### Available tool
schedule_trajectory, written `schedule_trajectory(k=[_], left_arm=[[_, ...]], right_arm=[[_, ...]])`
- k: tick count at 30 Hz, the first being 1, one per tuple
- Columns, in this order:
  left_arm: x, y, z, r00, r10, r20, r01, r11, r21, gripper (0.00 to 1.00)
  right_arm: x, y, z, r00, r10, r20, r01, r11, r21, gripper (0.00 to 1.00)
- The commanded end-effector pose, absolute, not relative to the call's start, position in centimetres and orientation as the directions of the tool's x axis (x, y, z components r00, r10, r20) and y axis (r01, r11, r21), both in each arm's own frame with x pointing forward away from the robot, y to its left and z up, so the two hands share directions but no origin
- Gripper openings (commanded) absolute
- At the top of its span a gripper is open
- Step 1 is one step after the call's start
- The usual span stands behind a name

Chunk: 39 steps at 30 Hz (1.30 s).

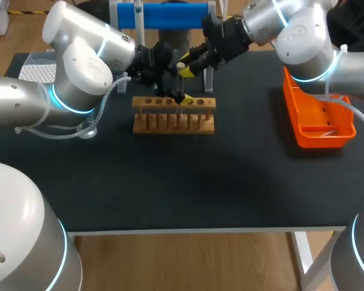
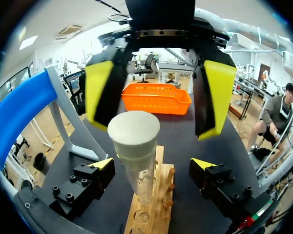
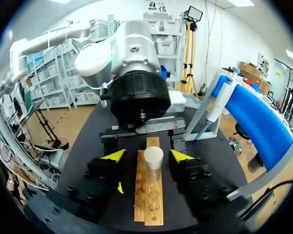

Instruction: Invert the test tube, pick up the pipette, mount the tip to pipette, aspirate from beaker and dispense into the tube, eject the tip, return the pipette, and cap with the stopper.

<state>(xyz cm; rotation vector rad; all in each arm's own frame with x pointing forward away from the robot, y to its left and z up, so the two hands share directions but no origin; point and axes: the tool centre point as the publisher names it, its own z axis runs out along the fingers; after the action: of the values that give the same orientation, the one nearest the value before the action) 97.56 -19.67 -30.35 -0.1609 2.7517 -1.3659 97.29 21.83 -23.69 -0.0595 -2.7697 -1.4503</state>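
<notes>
The stopper [image 2: 134,129] already sits in the mouth of the tube [image 2: 139,170], which stands upright in the rack [image 1: 173,124] near the back of the surface [image 1: 170,182], so capping looks like the step in hand and nearly done. The left fingers [image 2: 103,165] are apart, one on either side of the tube's lower part and touching nothing. The right fingers [image 3: 115,156] are also apart, flanking the stopper from the opposite side without gripping it. To finish well, any last press should go straight down the tube's axis. Both arms should then back off along their own lines, keeping clear of the stopper so the tube is not tipped in its hole. The glass looks clear, and I cannot make out a liquid level. The rack holes on view beside it are empty. The pipette [image 1: 138,15] hangs on its stand. What the basket [image 1: 294,103] holds is too small to tell.
</notes>
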Motion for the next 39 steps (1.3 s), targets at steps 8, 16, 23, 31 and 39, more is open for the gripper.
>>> schedule_trajectory(k=[8, 16, 23, 31, 39], left_arm=[[97.5, -19.7, -30.4, -0.992, -0.122, -0.012, -0.064, 0.599, -0.798, 1.00], [97.5, -19.7, -30.4, -0.992, -0.122, -0.012, -0.064, 0.599, -0.798, 1.00], [97.5, -19.7, -30.4, -0.992, -0.122, -0.012, -0.064, 0.599, -0.798, 1.00], [97.5, -19.7, -30.4, -0.992, -0.122, -0.012, -0.064, 0.599, -0.798, 1.00], [97.5, -19.7, -30.4, -0.992, -0.122, -0.012, -0.064, 0.599, -0.798, 1.00]], right_arm=[[97.1, 19.5, -22.8, -1.000, 0.015, -0.010, -0.003, 0.392, 0.920, 1.00], [97.0, 19.4, -21.6, -1.000, -0.007, -0.023, -0.024, 0.260, 0.965, 0.44], [96.8, 19.9, -21.0, -0.999, -0.031, -0.022, -0.027, 0.170, 0.985, 0.00], [96.8, 21.0, -20.6, -0.999, -0.035, -0.022, -0.025, 0.097, 0.995, 0.00], [96.8, 22.1, -21.0, -0.999, -0.045, 0.012, 0.009, 0.068, 0.998, 0.00]])
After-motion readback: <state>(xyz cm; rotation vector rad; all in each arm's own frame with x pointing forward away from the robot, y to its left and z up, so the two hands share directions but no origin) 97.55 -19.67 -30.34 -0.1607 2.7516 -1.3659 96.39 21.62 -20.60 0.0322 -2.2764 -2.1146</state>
